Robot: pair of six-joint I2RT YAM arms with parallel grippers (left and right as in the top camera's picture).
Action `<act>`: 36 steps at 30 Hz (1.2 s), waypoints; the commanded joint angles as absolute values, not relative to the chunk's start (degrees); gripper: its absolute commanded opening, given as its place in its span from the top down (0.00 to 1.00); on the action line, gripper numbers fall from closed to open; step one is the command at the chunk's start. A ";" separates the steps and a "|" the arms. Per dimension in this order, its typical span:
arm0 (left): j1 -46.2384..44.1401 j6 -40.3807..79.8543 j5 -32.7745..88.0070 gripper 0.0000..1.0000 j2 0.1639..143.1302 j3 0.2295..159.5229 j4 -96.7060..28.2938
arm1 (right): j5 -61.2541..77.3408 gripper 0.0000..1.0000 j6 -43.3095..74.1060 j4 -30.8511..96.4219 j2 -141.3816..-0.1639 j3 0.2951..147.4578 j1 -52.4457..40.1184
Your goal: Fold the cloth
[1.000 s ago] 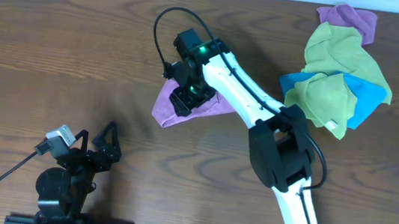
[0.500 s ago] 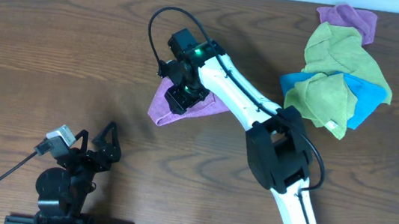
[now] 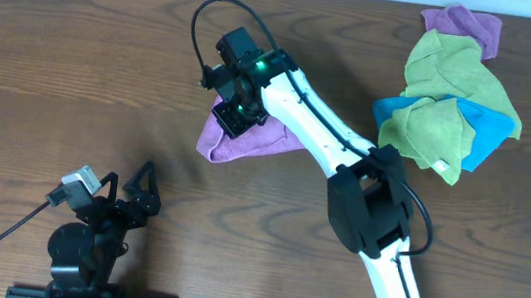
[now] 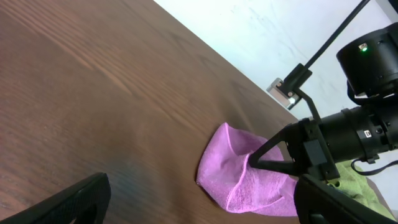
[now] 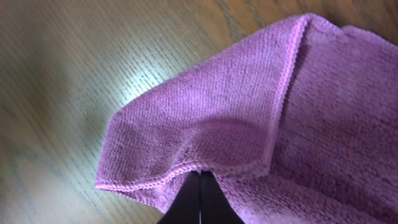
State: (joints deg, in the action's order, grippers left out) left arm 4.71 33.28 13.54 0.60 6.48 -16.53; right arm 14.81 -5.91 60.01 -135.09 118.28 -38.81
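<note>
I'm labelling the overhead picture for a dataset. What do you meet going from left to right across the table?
Left end effector → lilac cloth → heap of green, blue and purple cloths

The lilac-purple cloth [image 3: 246, 145] lies bunched and doubled over itself on the surface, about mid-width and nearer the far edge, with one hemmed edge raised.
</note>
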 commanded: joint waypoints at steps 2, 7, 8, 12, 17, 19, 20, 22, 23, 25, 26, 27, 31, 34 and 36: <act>4.58 33.87 13.10 0.05 0.32 5.56 -17.98 | 15.75 0.99 -5.78 57.98 -134.04 119.26 -40.99; 4.58 33.87 13.10 0.05 0.32 5.56 -17.98 | 21.45 0.99 -5.82 52.80 -134.04 119.26 -43.88; 4.58 33.87 13.10 0.05 0.32 5.56 -17.98 | 21.98 0.99 -5.85 51.03 -134.04 119.26 -44.49; 4.58 33.87 13.10 0.05 0.32 5.56 -17.98 | 22.85 0.99 -5.85 45.08 -134.04 119.26 -46.85; 4.58 33.87 13.10 0.05 0.32 5.56 -17.98 | 8.91 0.39 -5.80 51.27 -133.99 119.26 -46.94; 4.58 33.85 13.10 0.05 0.32 5.56 -17.98 | 4.51 0.36 -5.82 55.64 -133.99 119.26 -45.60; 4.58 33.87 13.10 0.05 0.32 5.56 -17.98 | 3.88 0.35 -5.85 56.42 -134.02 119.26 -44.97; 4.58 33.87 13.10 0.05 0.32 5.56 -17.98 | 3.27 0.35 -5.85 56.99 -134.02 119.26 -43.72; 4.58 33.87 13.10 0.05 0.32 5.56 -17.98 | 3.20 0.35 -5.87 57.08 -134.02 119.26 -43.09; 4.58 33.85 13.10 0.05 0.32 5.56 -17.98 | 3.20 0.35 -5.85 57.47 -134.04 119.26 -42.13; 4.58 33.85 13.10 0.05 0.32 5.56 -17.98 | 3.20 0.35 -5.85 57.69 -134.06 119.24 -41.63; 4.58 33.87 13.10 0.04 0.32 5.56 -17.98 | 3.20 0.34 -5.85 57.84 -134.17 119.24 -41.23; 4.58 33.87 13.10 0.05 0.32 5.56 -17.98 | 3.20 0.35 -5.85 57.91 -134.19 119.22 -40.21; 4.58 33.87 13.10 0.05 0.32 5.56 -17.98 | 3.22 0.37 -5.85 58.30 -134.76 119.09 -39.92; 4.58 33.85 13.10 0.05 0.32 5.56 -17.98 | 3.25 0.39 -5.82 59.35 -135.61 119.09 -39.81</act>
